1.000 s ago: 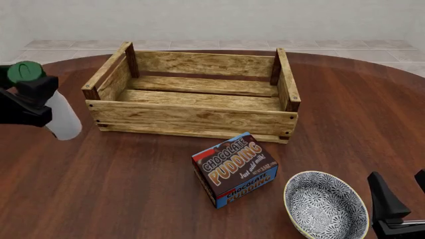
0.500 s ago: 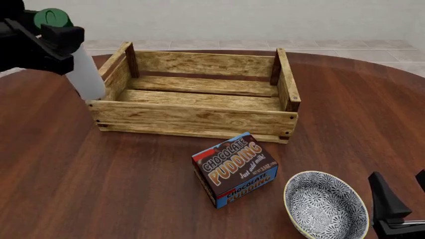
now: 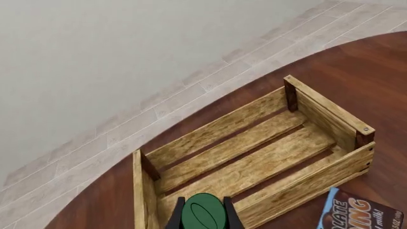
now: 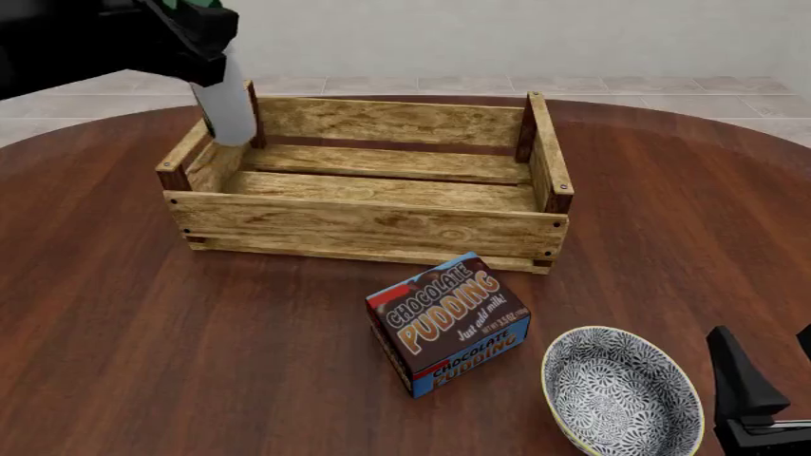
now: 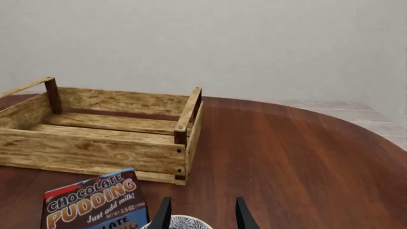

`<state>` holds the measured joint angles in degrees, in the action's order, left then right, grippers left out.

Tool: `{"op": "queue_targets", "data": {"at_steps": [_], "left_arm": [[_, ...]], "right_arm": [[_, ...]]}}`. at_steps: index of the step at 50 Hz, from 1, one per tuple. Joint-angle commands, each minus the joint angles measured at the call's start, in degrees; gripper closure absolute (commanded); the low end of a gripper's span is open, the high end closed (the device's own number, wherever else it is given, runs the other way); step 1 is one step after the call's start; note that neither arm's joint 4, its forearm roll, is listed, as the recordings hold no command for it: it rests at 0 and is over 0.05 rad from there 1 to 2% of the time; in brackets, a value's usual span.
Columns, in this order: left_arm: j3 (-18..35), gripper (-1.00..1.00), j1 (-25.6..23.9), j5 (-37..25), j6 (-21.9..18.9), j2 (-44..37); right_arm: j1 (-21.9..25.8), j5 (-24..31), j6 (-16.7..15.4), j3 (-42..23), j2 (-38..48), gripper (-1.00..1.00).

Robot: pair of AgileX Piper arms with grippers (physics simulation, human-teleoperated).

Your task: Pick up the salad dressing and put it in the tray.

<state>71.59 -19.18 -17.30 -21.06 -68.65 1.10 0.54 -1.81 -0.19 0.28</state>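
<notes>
Left gripper [image 4: 203, 33] is pinching the salad dressing bottle [image 4: 228, 104] up in the upper left of the front view, over the wooden crate's [image 4: 367, 223] far-left corner. Right gripper [image 5: 200, 214] sits spread, holding nothing, lower right.

Tray [image 4: 367, 226] is seen as rough light wood, table [image 4: 152, 351] as smooth dark wood with slight sheen, pudding box [image 4: 447, 323] as printed card, bowl [image 4: 621, 391] as glazed ceramic.
</notes>
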Motion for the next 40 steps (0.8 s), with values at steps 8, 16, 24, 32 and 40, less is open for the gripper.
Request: {"op": "queue_targets", "data": {"at_steps": [8, 16, 24, 32, 40], "left_arm": [[7.31, 1.0, -0.22, 3.62, 0.21, -10.11], [11.51, 1.0, 0.17, 4.33, 1.31, -15.02], [14.79, 1.0, 0.29, 4.91, 3.04, -19.13], [17.47, 1.0, 0.33, 5.43, 4.71, -22.95], [21.27, 1.0, 0.94, 5.06, 7.37, -27.58]], "right_arm": [[0.03, -0.26, 0.58, -0.09, -0.04, -1.0], [-0.02, -0.27, 0.65, -0.11, -0.1, -1.0], [-0.2, -0.3, 0.79, -0.09, -0.16, -1.0], [-0.41, -0.4, 1.09, 0.03, -0.18, -1.0], [-0.21, -0.47, 1.3, 0.06, -0.14, -1.0]]}}
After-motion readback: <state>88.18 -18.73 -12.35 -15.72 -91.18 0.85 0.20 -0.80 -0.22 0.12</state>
